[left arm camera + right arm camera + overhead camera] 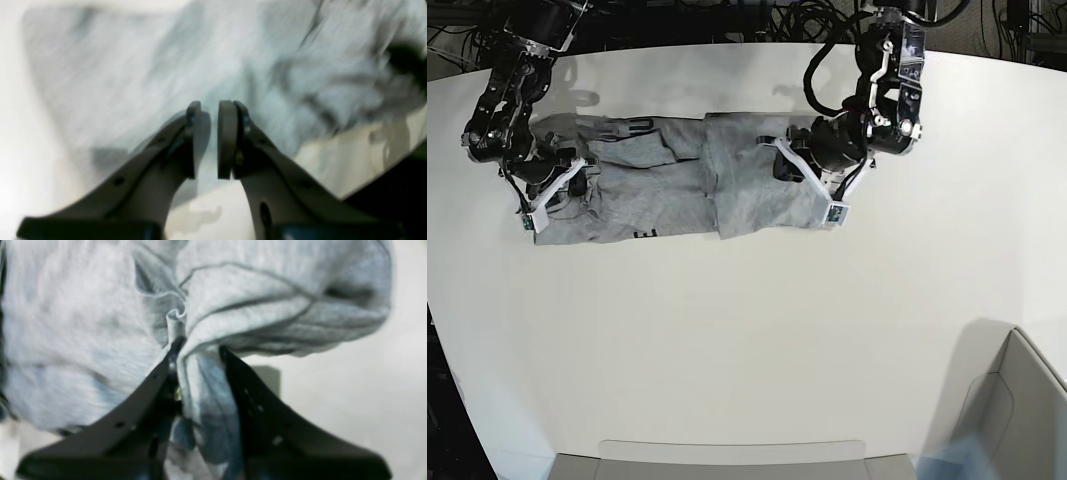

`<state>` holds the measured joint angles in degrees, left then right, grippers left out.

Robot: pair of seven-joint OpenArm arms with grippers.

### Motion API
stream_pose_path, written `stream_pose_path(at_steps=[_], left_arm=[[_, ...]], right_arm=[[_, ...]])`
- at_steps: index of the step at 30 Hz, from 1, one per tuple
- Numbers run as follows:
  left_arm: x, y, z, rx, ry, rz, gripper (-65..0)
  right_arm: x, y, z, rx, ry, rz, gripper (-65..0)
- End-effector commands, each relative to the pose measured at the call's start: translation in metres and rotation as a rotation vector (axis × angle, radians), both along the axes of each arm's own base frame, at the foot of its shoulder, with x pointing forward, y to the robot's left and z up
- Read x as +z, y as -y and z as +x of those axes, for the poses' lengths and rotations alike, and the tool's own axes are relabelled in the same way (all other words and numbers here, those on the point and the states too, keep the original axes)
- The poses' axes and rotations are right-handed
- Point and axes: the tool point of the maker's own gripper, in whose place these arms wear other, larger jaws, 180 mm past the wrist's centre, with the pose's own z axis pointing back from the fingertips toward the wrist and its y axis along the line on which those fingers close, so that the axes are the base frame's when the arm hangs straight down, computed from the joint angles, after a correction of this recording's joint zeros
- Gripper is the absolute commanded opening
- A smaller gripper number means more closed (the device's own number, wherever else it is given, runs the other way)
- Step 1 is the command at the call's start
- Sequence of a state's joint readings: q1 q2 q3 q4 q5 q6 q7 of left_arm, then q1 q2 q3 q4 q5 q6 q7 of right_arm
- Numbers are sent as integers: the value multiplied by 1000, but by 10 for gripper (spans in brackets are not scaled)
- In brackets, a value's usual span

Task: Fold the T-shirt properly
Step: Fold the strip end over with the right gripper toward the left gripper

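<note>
So the T-shirt (pixel 677 185) lies across the far part of the white table (pixel 757 340) as a long band, its long axis running side to side between the two arms. The right gripper (pixel 196 350) sits at one end and is clamped on a bunched fold of grey cloth. The left gripper (pixel 209 133) hovers over the other end with only a narrow gap between its jaws, nothing in it. Guessing the left-hand end gets picked up next.

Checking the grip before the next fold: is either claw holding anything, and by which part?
The right claw pinches a bunched fold of the T-shirt. The left claw holds nothing; its jaws are slightly apart.
</note>
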<state>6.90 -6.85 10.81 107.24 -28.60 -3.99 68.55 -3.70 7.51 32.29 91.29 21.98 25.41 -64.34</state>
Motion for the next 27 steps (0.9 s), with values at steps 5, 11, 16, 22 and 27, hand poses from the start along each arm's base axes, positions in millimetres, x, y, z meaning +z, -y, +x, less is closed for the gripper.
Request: stream_pose_path(at_steps=[5, 11, 16, 22, 27], left_arm=[[-1, -51, -1, 130, -34, 41, -564], [-13, -104, -19, 200, -103, 131, -564], [-18, -139, -33, 220, -127, 218, -564], [-17, -180, -44, 334, -148, 255, -564], [-11, -202, -45, 330, -141, 314, -564]], right_arm=[[40, -44, 22, 67, 127, 12, -650], [47, -97, 28, 43, 101, 77, -650], [50, -155, 19, 68, 53, 134, -650], [50, -201, 15, 90, 16, 130, -650], [34, -228, 9, 92, -20, 60, -650]])
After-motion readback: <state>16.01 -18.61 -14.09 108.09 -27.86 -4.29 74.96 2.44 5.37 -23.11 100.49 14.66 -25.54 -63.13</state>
